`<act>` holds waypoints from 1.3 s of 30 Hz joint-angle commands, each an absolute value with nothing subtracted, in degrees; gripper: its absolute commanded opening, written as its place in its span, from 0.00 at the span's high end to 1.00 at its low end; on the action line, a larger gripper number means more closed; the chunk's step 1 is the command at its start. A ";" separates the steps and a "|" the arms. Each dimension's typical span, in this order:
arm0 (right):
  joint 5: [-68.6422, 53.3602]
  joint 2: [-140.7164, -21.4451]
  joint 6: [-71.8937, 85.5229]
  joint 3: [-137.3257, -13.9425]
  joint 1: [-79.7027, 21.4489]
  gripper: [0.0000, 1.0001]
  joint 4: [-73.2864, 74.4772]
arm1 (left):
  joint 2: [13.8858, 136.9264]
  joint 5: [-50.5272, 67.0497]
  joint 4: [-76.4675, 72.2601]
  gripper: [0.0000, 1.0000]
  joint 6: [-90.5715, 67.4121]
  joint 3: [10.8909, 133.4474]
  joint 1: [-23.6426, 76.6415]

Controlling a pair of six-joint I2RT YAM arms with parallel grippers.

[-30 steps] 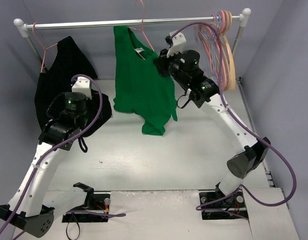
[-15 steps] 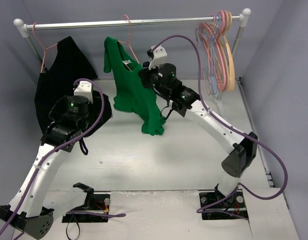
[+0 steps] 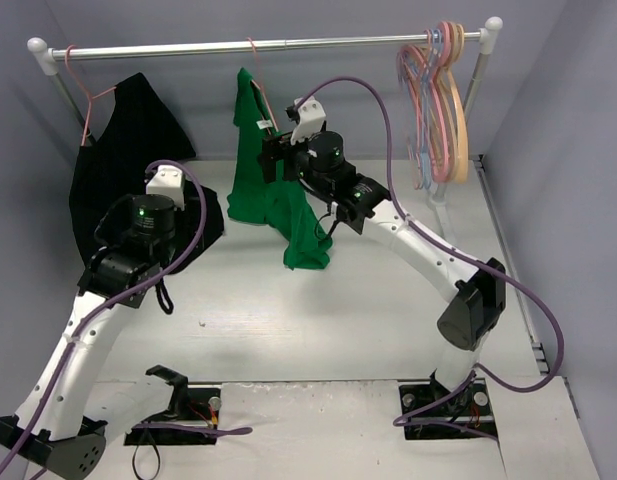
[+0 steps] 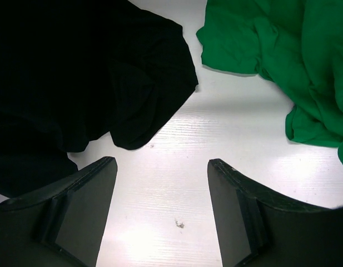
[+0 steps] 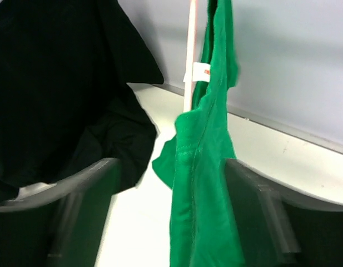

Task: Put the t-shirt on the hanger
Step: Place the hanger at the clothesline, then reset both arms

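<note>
The bright green t-shirt [image 3: 266, 180] hangs on the salmon-pink hanger [image 3: 260, 85], whose hook is over the rail; its lower hem reaches the table. In the right wrist view the t-shirt [image 5: 207, 167] hangs edge-on, with its white neck label [image 5: 200, 72] beside the hanger's pink bar [image 5: 189, 61]. My right gripper [image 5: 171, 164] is open, and the cloth hangs loose between the jaws, closer to the right finger [image 5: 254, 194]. From above, the right gripper [image 3: 276, 152] is level with the shirt's shoulder. My left gripper [image 4: 161, 161] is open over bare table, holding nothing.
A black garment [image 3: 128, 160] hangs on another pink hanger at the rail's left end and spreads onto the table [image 4: 171, 167]. Several hangers [image 3: 438, 90] hang bunched at the right end of the rail [image 3: 338, 42]. The green hem [image 4: 293, 67] lies right of the left gripper.
The right arm moved left and down with the shirt and hanger, then opened its jaws and let go. The shirt has swung edge-on. The left arm has barely moved.
</note>
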State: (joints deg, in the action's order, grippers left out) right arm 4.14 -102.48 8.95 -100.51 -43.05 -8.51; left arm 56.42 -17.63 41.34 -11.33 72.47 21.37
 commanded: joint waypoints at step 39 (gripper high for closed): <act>30.76 -28.74 13.27 -47.55 -43.59 0.00 2.02 | 22.86 -10.99 39.29 0.33 -16.70 44.57 21.09</act>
State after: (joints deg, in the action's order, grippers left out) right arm 27.40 -27.18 10.96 -46.44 -43.55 4.43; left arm 23.05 -10.20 45.47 -15.62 45.06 21.37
